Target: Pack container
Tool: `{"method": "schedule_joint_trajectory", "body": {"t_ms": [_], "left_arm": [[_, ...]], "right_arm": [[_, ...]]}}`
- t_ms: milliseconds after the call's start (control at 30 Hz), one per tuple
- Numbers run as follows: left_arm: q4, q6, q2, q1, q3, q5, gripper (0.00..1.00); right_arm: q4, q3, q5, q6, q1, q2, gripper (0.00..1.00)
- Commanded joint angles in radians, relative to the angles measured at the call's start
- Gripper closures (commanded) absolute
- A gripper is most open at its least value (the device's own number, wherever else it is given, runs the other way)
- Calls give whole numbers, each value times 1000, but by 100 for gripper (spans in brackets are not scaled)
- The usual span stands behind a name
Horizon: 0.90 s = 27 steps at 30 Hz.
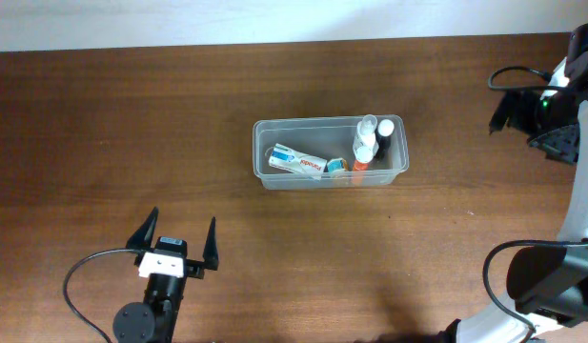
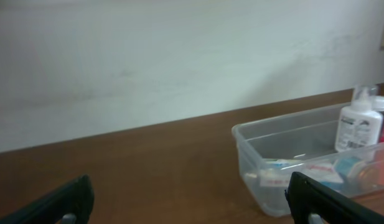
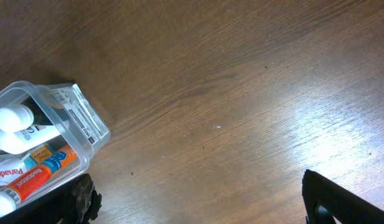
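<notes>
The clear plastic container (image 1: 259,152) stands at the middle of the brown table. It holds a white Panadol box (image 1: 298,162), a white bottle, a dark bottle and an orange tube (image 1: 355,165). My left gripper (image 1: 176,243) is open and empty, near the front of the table, left of and apart from the container. In the left wrist view (image 2: 188,193) the container (image 2: 254,149) lies ahead to the right. My right gripper (image 1: 532,119) is open and empty at the far right edge. In the right wrist view (image 3: 198,193) the container's corner (image 3: 73,118) is at the left.
A pale wall (image 2: 179,56) runs behind the table's far edge. Black cables (image 1: 84,286) loop beside the left arm's base and near the right arm (image 1: 498,276). Bare wood surrounds the container.
</notes>
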<state>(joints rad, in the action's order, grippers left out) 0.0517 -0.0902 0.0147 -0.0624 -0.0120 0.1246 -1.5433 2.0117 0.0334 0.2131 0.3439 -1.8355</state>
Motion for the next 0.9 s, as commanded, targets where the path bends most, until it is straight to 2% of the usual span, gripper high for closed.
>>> {"method": "schedule_joint_trajectory", "body": {"t_ms": [0,133,867], "left_arm": [[-32,-17,-10,26,3,9,1],[-119,-17,-10,33,3,10,1],[-120,-17,-10,33,3,10,1]], "right_arm": [[0,0,-12,4,4,-3,2],[0,0,-12,4,4,-3,2],[0,0,-12,4,4,-3,2]]}}
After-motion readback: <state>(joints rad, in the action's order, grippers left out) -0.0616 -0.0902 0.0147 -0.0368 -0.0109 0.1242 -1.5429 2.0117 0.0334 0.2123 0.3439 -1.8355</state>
